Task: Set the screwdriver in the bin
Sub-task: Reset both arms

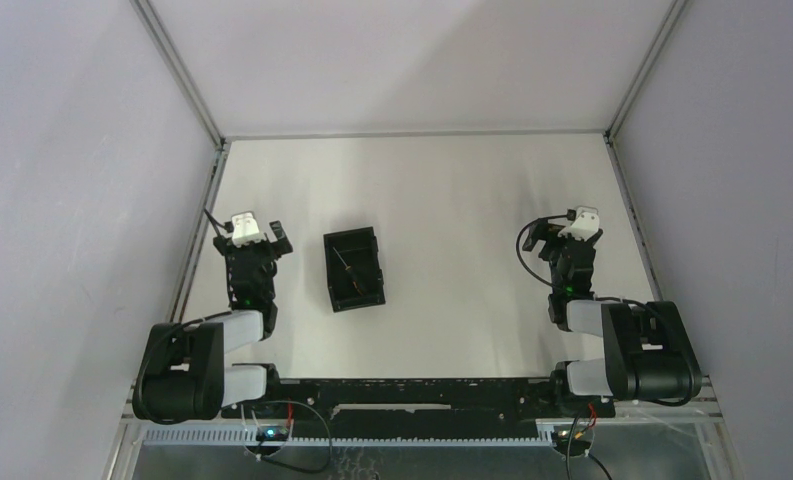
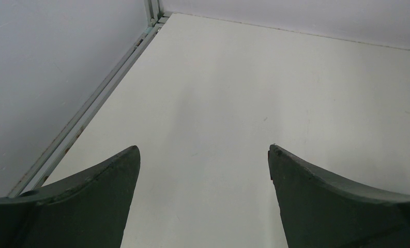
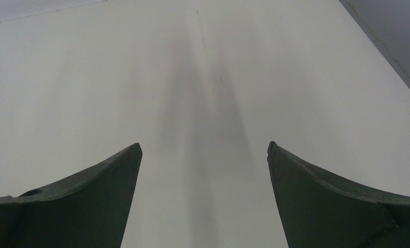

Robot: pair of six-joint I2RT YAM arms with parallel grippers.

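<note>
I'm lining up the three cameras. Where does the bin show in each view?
Top external: the bin sits left of centre on the tabletop.
Left wrist: not in view.
Right wrist: not in view.
Shared landmark: the pale table, visible in all three.

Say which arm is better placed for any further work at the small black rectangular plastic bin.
Left. The bin, with the small orange-and-black-handled screwdriver already lying inside, sits nearer the left gripper than the right gripper. Both are open and empty.
</note>
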